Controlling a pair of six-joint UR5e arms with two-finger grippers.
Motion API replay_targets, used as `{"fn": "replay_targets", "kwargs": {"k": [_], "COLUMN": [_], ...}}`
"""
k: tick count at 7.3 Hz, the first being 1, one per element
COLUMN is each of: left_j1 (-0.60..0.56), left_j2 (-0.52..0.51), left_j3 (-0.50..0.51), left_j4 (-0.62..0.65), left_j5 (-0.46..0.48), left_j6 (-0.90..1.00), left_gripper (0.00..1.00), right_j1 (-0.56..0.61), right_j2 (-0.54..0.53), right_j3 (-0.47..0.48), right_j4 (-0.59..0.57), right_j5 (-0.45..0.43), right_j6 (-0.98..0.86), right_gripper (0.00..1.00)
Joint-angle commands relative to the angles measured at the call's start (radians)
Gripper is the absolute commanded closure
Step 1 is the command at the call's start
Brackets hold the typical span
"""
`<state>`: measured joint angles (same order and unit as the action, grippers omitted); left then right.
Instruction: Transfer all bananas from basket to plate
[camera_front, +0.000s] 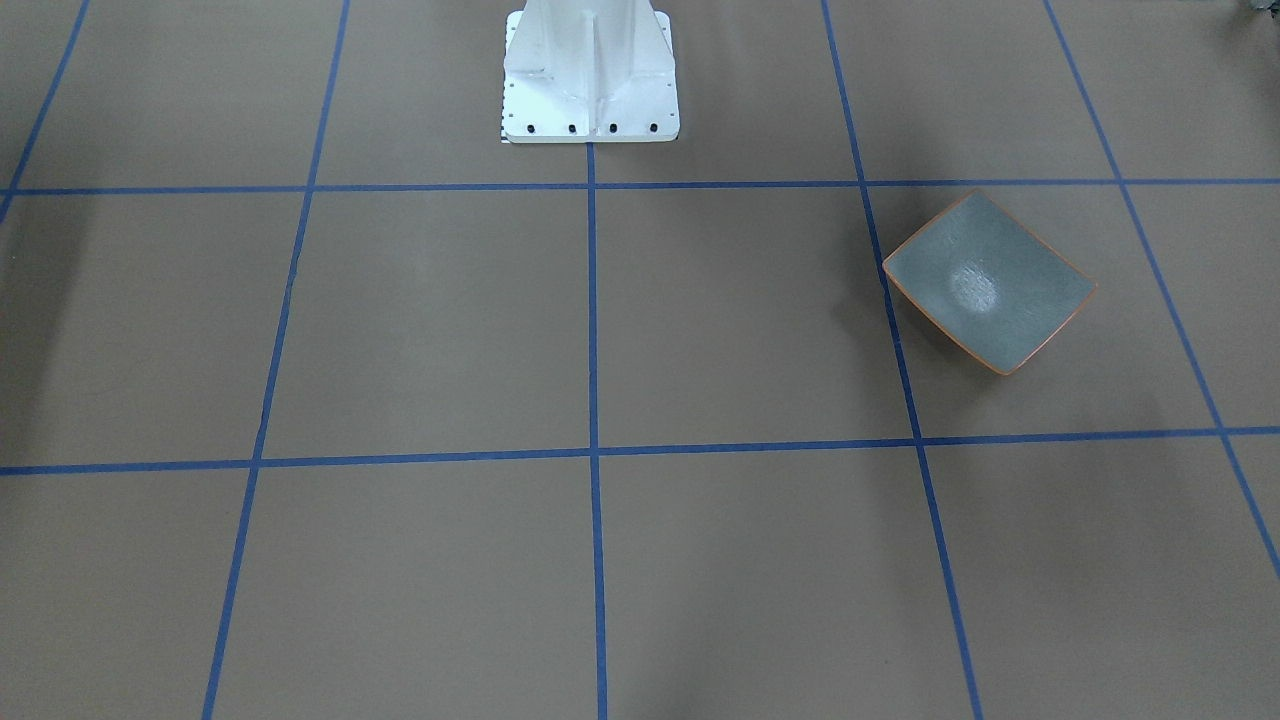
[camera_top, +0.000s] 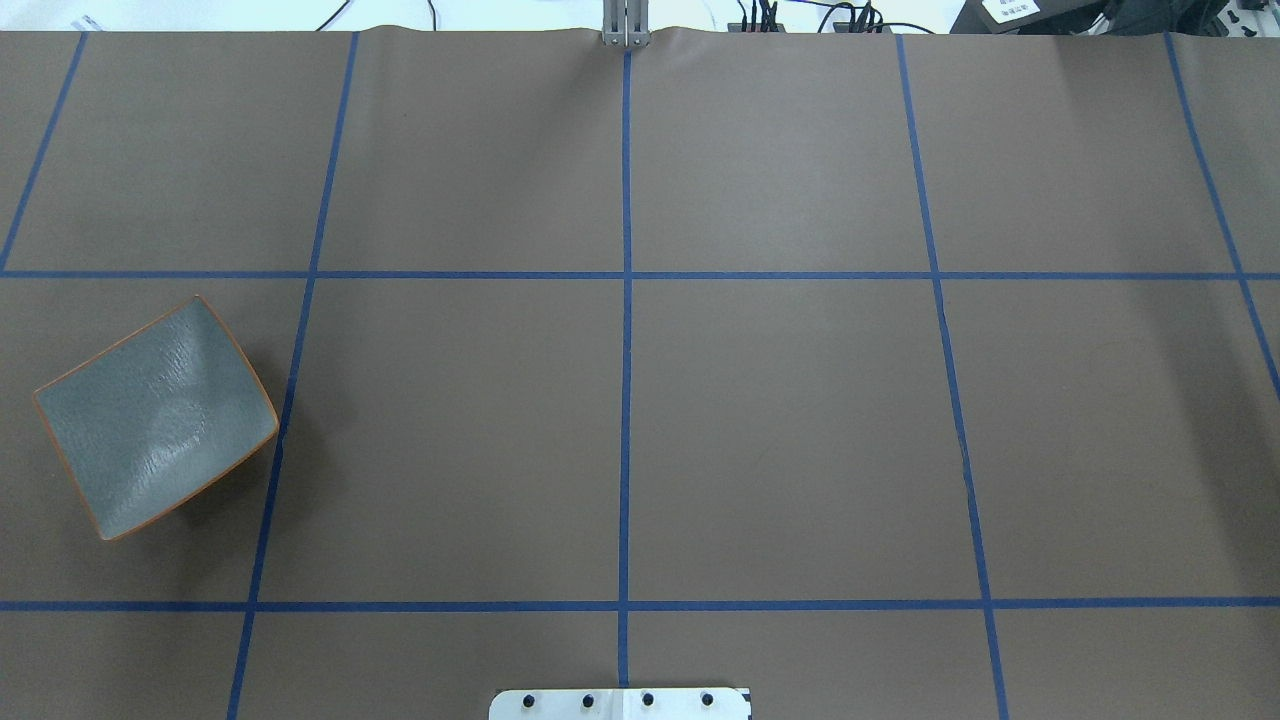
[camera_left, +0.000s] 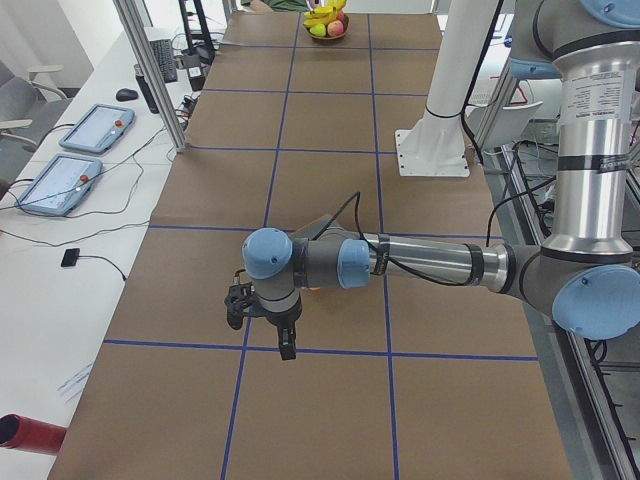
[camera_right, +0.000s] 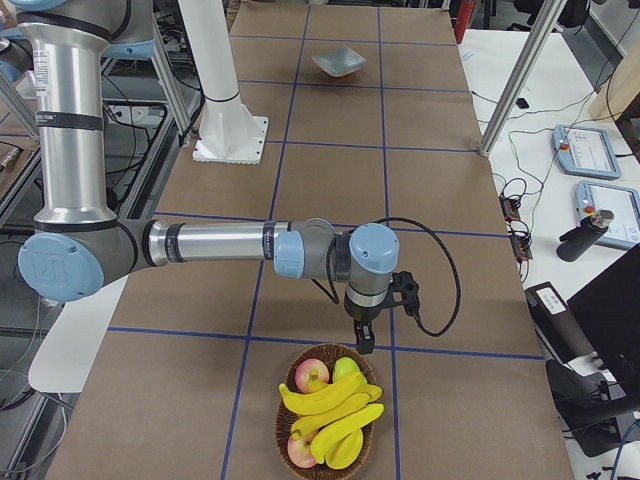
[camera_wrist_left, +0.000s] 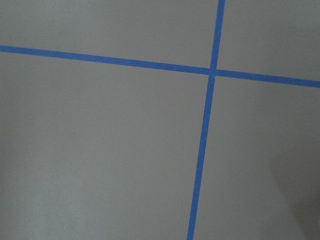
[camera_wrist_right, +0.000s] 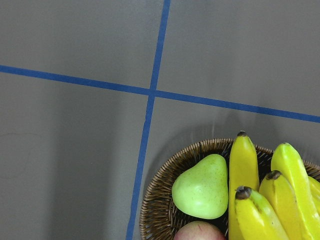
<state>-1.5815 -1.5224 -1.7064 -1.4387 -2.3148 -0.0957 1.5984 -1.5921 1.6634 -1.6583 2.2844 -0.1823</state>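
Note:
Several yellow bananas lie in a round wicker basket at the table's end on my right; the right wrist view shows the bananas and the basket rim at lower right. The grey-green plate with an orange rim stands bare on my left side, also seen as the plate and, far off, the plate. My right gripper hangs well above bare table beside the basket. My left gripper hovers high over bare table. Whether either gripper is open I cannot tell.
A green pear and red apples share the basket. The white robot base stands mid-table at the robot's edge. Blue tape lines grid the brown table. A side bench carries tablets and cables.

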Motion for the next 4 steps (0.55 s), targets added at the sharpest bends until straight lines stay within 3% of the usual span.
{"fn": "replay_targets", "kwargs": {"k": [1, 3, 4], "left_j1": [0.000, 0.000, 0.000], "left_j2": [0.004, 0.004, 0.004], "left_j3": [-0.001, -0.001, -0.001], "left_j4": [-0.014, -0.014, -0.016], "left_j5": [0.000, 0.000, 0.000], "left_j6": [-0.001, -0.001, 0.001], "left_gripper": [0.00, 0.00, 0.00], "right_j1": [0.000, 0.000, -0.012], "right_j2": [-0.009, -0.003, 0.000], "right_j3": [-0.002, -0.013, -0.013], "right_j4": [0.002, 0.003, 0.002], "right_j5": [0.000, -0.040, -0.130], "right_j6": [0.003, -0.015, -0.017], "right_gripper": [0.00, 0.00, 0.00]}}
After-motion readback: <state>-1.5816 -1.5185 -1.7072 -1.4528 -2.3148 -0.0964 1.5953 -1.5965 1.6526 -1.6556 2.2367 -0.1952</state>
